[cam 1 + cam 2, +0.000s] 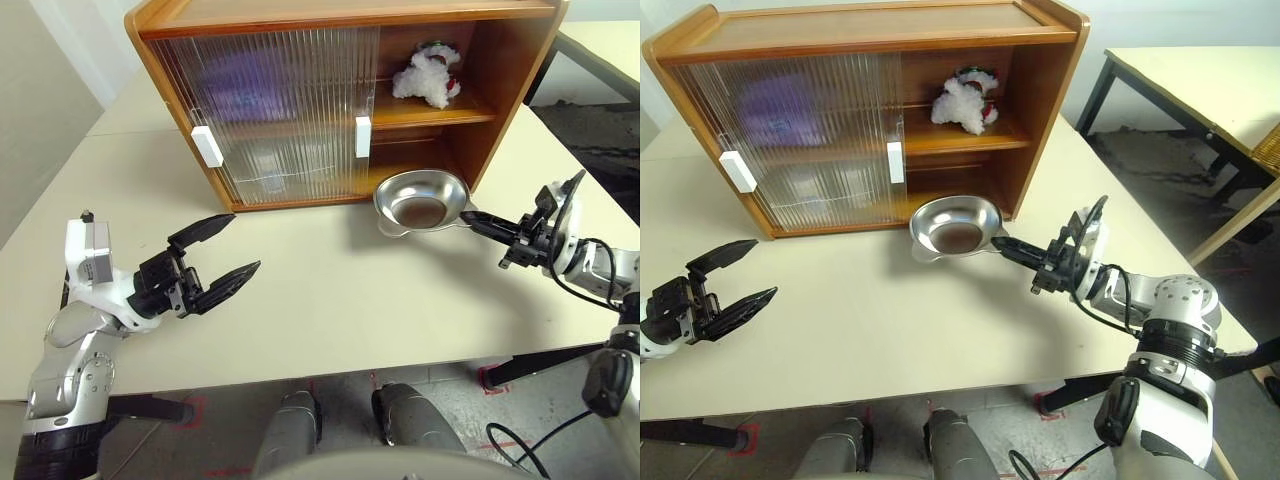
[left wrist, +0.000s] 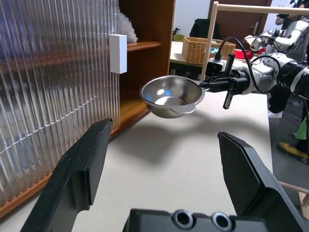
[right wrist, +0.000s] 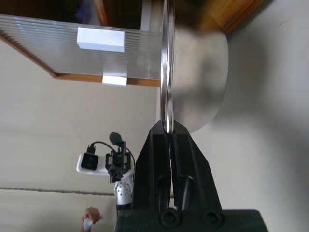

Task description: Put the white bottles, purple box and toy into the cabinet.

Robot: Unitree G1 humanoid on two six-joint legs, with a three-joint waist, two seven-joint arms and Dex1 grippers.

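Left gripper (image 1: 222, 257) hangs over the table (image 1: 330, 310) with its fingers spread wide, nothing in them. The cabinet (image 1: 330, 15) sits ahead; behind its ribbed sliding door (image 1: 270, 110) there's a purple blur on the upper shelf, probably the purple box (image 1: 245, 75). The toy (image 1: 428, 75) lies on the open right side of that shelf. Right gripper (image 1: 478, 223) is clamped on the rim of a steel bowl (image 1: 420, 200), held just in front of the lower shelf.

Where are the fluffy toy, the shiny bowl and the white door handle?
toy (image 1: 425, 78), left eye view, its white body
steel bowl (image 1: 420, 200), left eye view, its inside
white handle (image 1: 362, 137), left eye view, its middle
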